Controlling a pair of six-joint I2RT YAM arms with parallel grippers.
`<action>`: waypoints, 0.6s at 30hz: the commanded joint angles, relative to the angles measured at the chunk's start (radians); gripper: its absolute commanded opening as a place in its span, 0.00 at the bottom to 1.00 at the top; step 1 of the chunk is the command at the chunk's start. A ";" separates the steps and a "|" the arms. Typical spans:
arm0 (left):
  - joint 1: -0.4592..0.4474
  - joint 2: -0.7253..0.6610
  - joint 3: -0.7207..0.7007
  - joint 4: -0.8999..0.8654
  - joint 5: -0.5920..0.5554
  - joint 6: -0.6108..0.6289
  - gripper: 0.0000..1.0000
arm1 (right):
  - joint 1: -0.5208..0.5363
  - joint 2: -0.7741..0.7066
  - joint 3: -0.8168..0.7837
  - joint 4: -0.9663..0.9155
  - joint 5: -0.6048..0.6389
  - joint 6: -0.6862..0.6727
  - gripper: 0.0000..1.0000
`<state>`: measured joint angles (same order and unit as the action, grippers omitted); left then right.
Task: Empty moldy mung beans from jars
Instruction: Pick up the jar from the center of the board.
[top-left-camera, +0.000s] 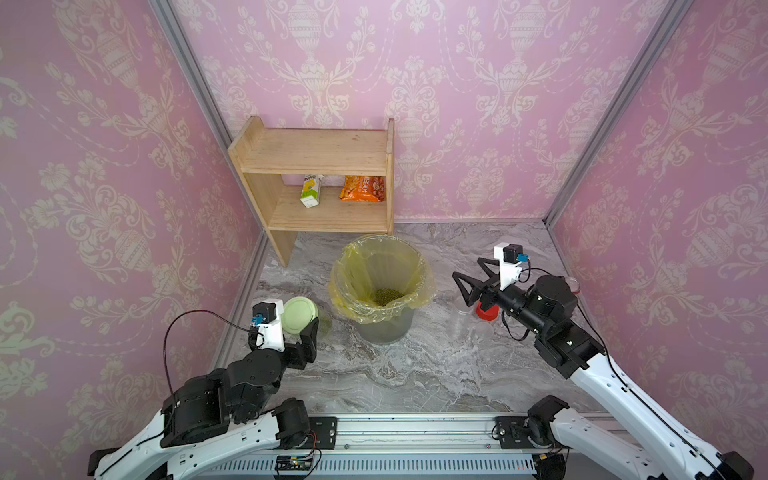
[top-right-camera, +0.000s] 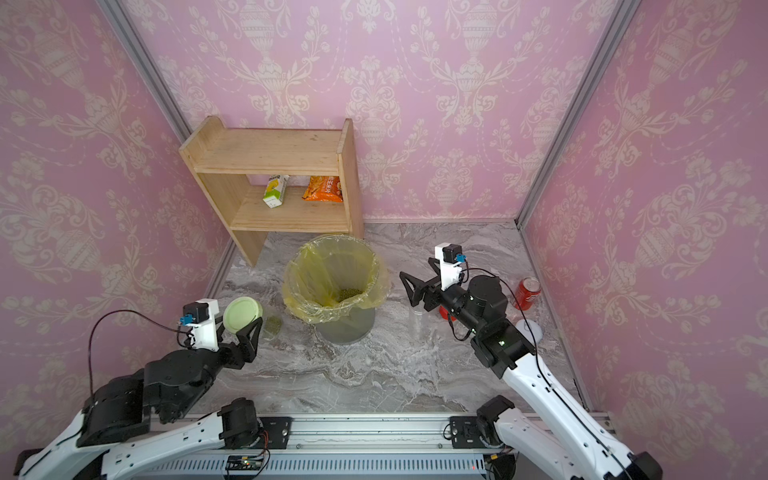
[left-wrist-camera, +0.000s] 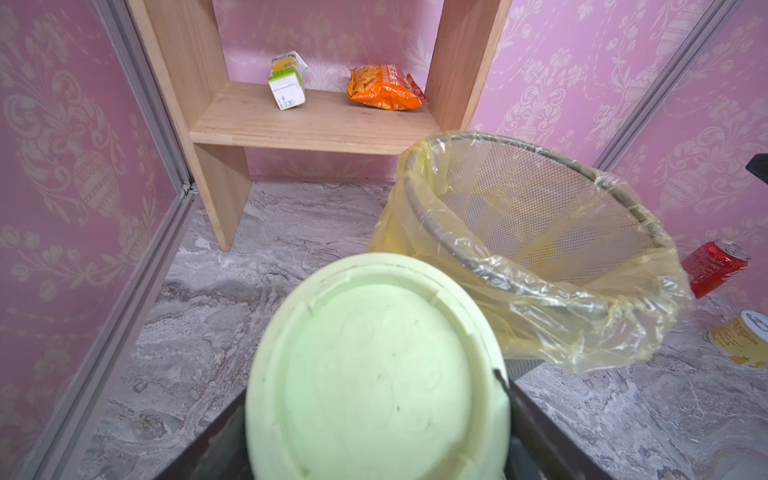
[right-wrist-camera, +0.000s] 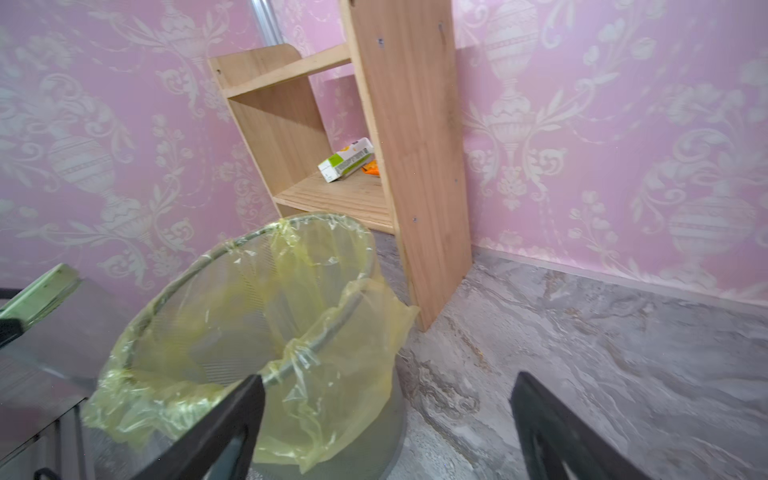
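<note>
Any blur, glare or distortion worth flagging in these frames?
Left wrist view: pale-green lid fills the foreground, soft. Right wrist view: right gripper blurred at the frame edge; highlights on the bin liner. Both top views: even light, wide-angle splay of the walls; clear jar barely shows.

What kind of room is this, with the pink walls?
Probably a pretend home corner built for robot practice: pink wallpaper walls in metal frames, a wooden shelf holding a snack bag, and robot arms mounted on a rail.

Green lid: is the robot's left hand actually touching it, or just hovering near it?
Touching. The left wrist view shows the green lid wedged between the left hand's dark fingers, with no gap at either edge.
</note>
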<state>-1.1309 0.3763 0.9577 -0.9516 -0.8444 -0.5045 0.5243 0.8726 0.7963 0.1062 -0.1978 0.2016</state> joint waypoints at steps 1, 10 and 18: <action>-0.005 0.030 0.086 0.113 -0.033 0.104 0.30 | 0.089 0.048 0.099 0.018 -0.071 -0.075 0.94; -0.005 0.200 0.305 0.155 0.016 0.267 0.28 | 0.181 0.204 0.233 0.092 -0.224 -0.166 0.94; -0.006 0.310 0.455 0.226 0.029 0.413 0.25 | 0.186 0.300 0.296 0.187 -0.318 -0.151 0.95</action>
<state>-1.1309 0.6765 1.3514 -0.8249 -0.8181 -0.1864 0.7040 1.1652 1.0527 0.2192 -0.4557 0.0589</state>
